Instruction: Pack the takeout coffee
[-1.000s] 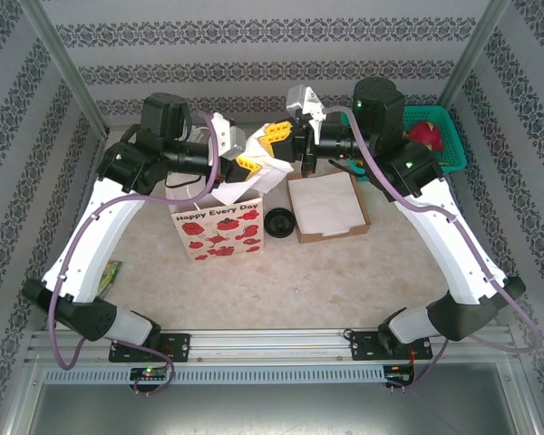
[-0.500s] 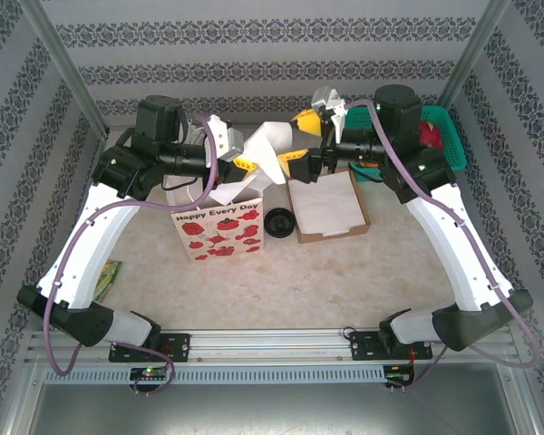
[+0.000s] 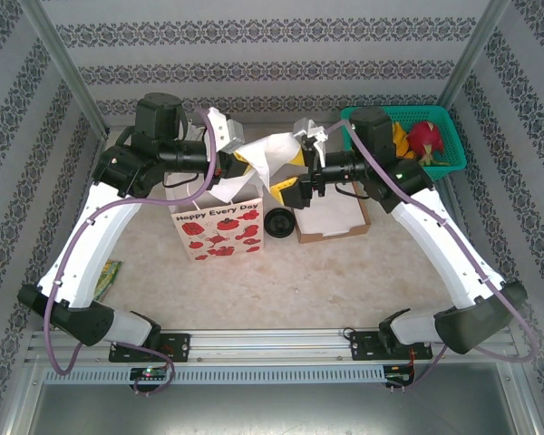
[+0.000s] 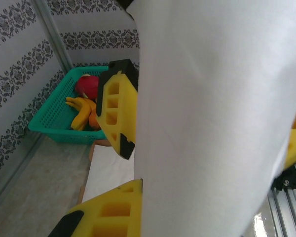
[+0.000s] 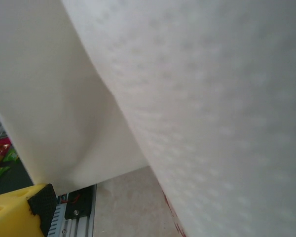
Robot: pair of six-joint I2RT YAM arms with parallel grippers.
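The left gripper (image 3: pixel 239 157) is pinched shut on a sheet of white paper (image 3: pixel 270 156), holding it up over the mouth of the gift bag (image 3: pixel 219 228). The bag stands left of the table's (image 3: pixel 344 272) middle, toward the back edge. The right gripper (image 3: pixel 291 174) has its fingers spread wide and grips nothing; it sits just beside the hanging sheet, and I cannot tell whether it touches it.

Where the takeout coffee stands I cannot tell, because the paper hides the bag's opening and whatever is inside. A black lid (image 3: pixel 279 222) lies on the table between the bag and the cardboard tray (image 3: pixel 301 237). The teal basket (image 3: pixel 453 161) sits in the back right corner.

The cup is likely light and thin-walled, so a hard squeeze would buckle it, loosen the lid and spill any drink inside. The safest hold is probably around the body just under the lid's rim — where the paper is stiffest — with the cup kept upright. The lid itself looks smooth and is a poor place to grip. The white paper is soft and limp; it folds wherever it is pushed, so it should tuck in easily as padding.
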